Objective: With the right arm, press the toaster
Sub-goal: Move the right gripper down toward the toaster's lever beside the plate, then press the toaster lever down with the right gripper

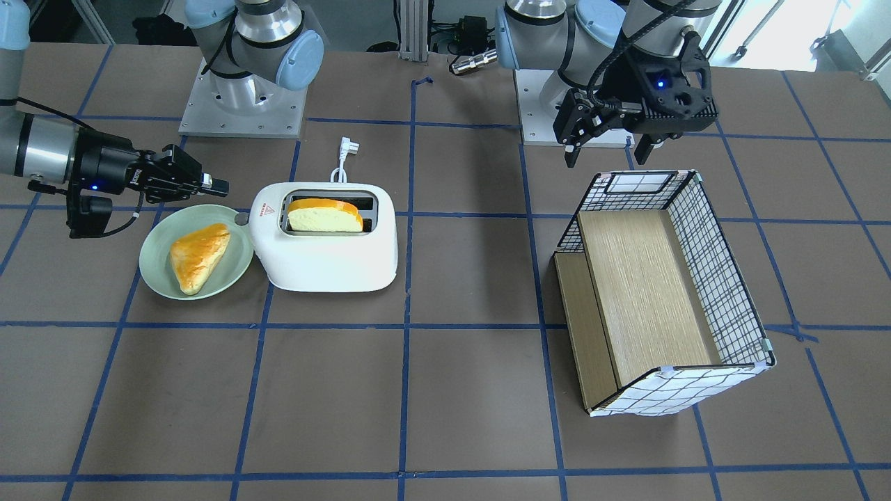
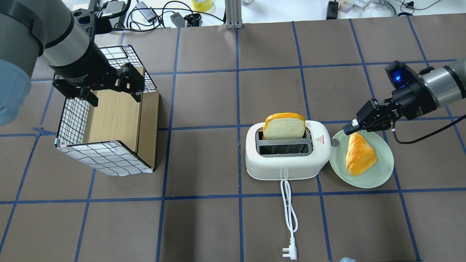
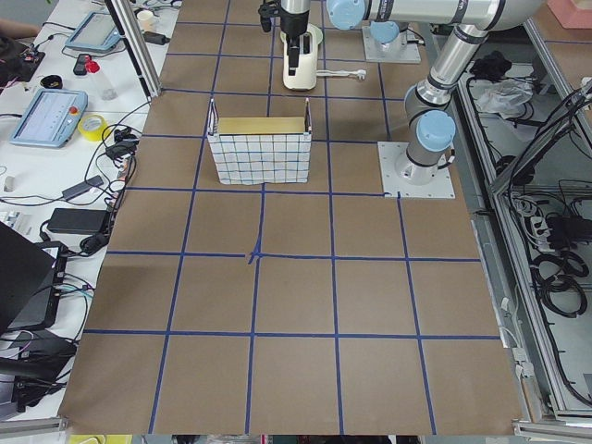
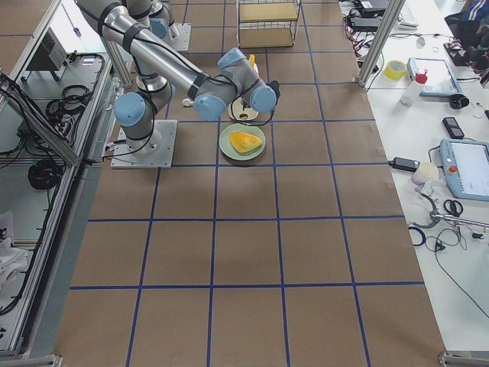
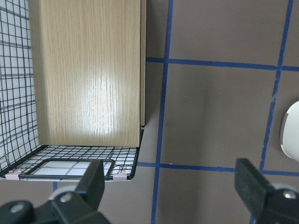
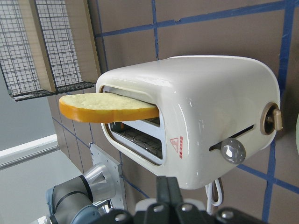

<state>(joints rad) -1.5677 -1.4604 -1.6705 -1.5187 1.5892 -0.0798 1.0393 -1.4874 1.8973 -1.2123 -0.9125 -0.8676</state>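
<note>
Toaster (image 2: 284, 156) upright at mid-table, its long axis running left to right.
Its grey knob (image 2: 335, 142) end pointed right toward the green plate (image 2: 378, 178), and its cord (image 2: 288, 214) trailed toward the near side. The right gripper (image 2: 347, 127), fingers pressed together, sat just beside that end, over the plate's far rim. The left gripper (image 1: 607, 153), fingers spread apart, hung over the wire basket (image 2: 105, 160) well off to the left.

Opposed overhead and front views sharing the toaster (image 1: 327, 257); end views far, wrist views close.

Bread slice (image 2: 284, 126) in toaster (image 2: 282, 168), plate (image 2: 376, 179) beside it — basket (image 2: 103, 157) well apart
</note>
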